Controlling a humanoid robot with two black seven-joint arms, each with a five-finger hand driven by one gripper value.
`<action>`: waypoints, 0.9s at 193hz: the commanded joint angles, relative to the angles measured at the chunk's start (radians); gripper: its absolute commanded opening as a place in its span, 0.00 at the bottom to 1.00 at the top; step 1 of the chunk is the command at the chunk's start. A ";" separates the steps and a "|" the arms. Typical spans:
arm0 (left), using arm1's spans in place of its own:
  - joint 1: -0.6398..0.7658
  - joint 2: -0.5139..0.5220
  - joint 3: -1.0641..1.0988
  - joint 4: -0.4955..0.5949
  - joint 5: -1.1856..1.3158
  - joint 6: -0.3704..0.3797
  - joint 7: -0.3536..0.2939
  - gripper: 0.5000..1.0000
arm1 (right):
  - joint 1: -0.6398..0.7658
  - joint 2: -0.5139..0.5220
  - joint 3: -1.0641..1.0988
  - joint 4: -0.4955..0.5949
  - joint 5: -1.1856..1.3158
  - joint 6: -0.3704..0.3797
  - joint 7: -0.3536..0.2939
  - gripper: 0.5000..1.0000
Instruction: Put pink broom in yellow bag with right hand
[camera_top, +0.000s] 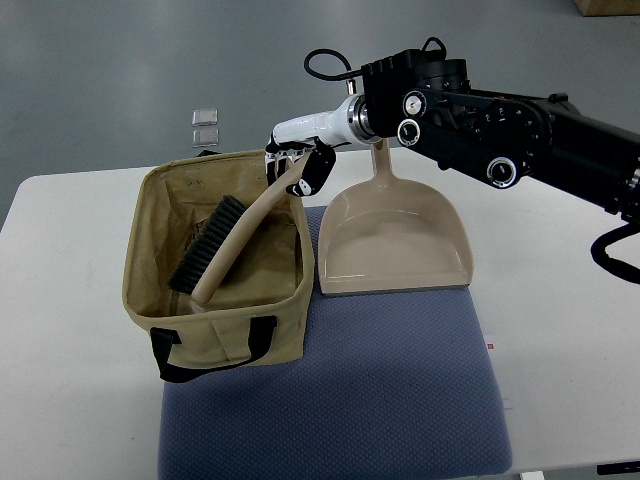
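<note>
Beige-handled broom (228, 245), clamped in right hand (300, 165), angled into yellow bag (215, 275); early release could tip it over the rim.

Broom (225, 250) inside bag (215, 330), dustpan (395, 240) just right of it, both on mat (400, 390) on surface (70, 330).

Even overhead light is filling the scene brightly and sharply. The dustpan (392, 240) is casting only soft shadow, and the table (560, 330) is glaring white.
</note>
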 joint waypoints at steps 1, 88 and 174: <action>0.000 0.000 0.000 0.000 -0.001 0.000 0.000 1.00 | 0.003 0.000 0.001 0.002 0.001 0.005 0.000 0.74; 0.000 0.000 -0.001 0.000 -0.001 0.000 0.000 1.00 | 0.072 -0.088 0.035 0.012 0.021 0.024 0.001 0.85; 0.000 0.000 -0.003 -0.001 -0.001 0.000 0.000 1.00 | -0.035 -0.295 0.439 0.012 0.117 0.016 0.003 0.85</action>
